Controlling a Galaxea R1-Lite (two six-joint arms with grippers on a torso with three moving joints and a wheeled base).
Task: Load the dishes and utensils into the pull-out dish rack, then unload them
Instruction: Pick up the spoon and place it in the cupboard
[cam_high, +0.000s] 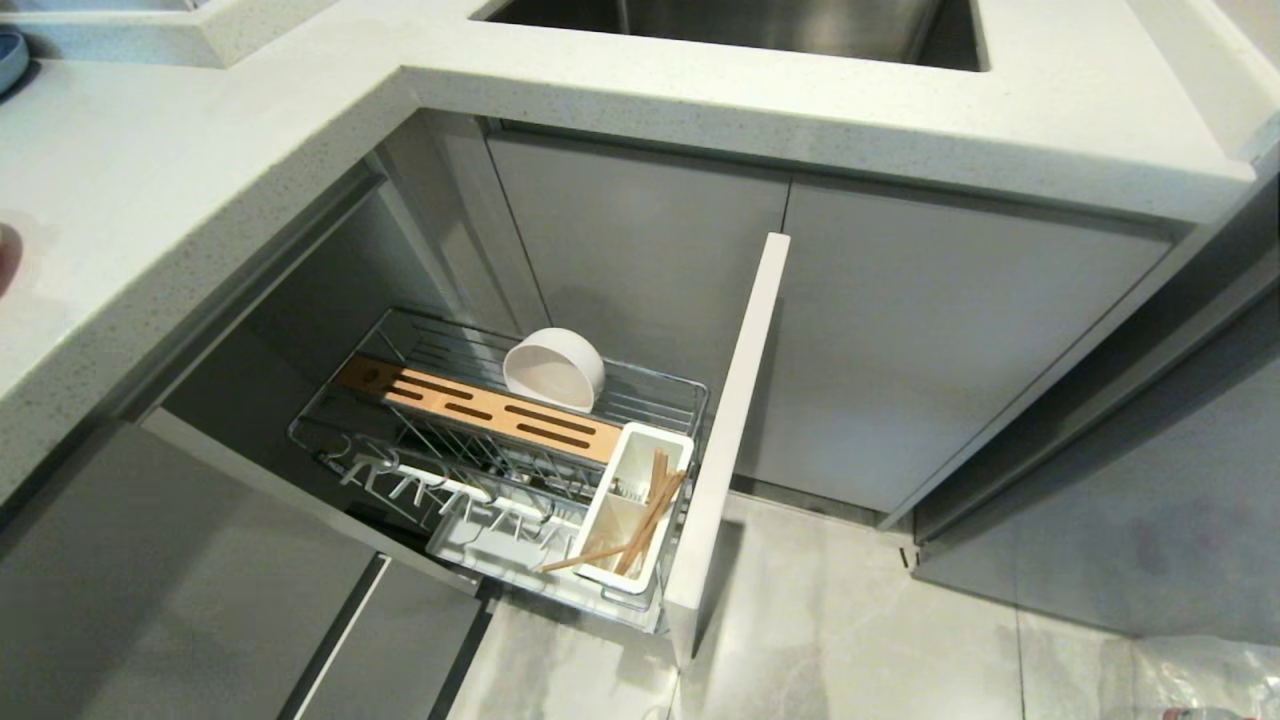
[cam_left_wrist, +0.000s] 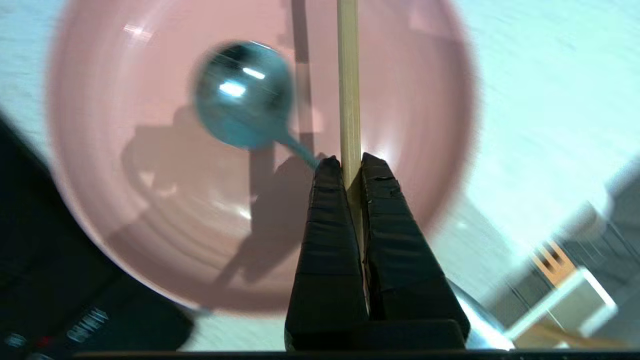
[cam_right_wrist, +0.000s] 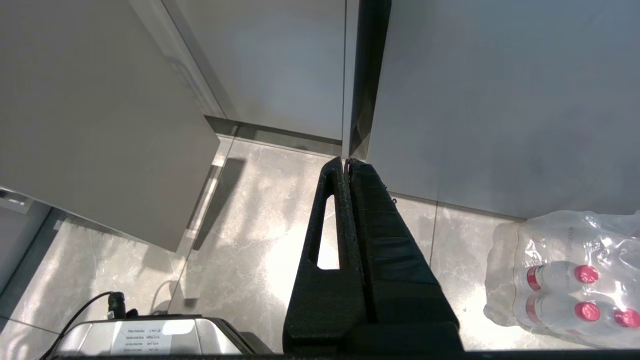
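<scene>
Left wrist view: left gripper (cam_left_wrist: 350, 162) pinching pale wooden chopstick (cam_left_wrist: 348, 75); glossy grey spoon (cam_left_wrist: 242, 95) in pink bowl (cam_left_wrist: 125, 200).

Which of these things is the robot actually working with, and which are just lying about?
In the job: dish rack, white bowl, chopsticks in its cup, chopstick pinched by the left gripper, spoon, pink bowl.
Just there: sink, water bottles.

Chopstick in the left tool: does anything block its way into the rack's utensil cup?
Nothing visible does. The left tool grips one chopstick over the pink bowl; the utensil cup is open-topped, with chopsticks already inside.
</scene>
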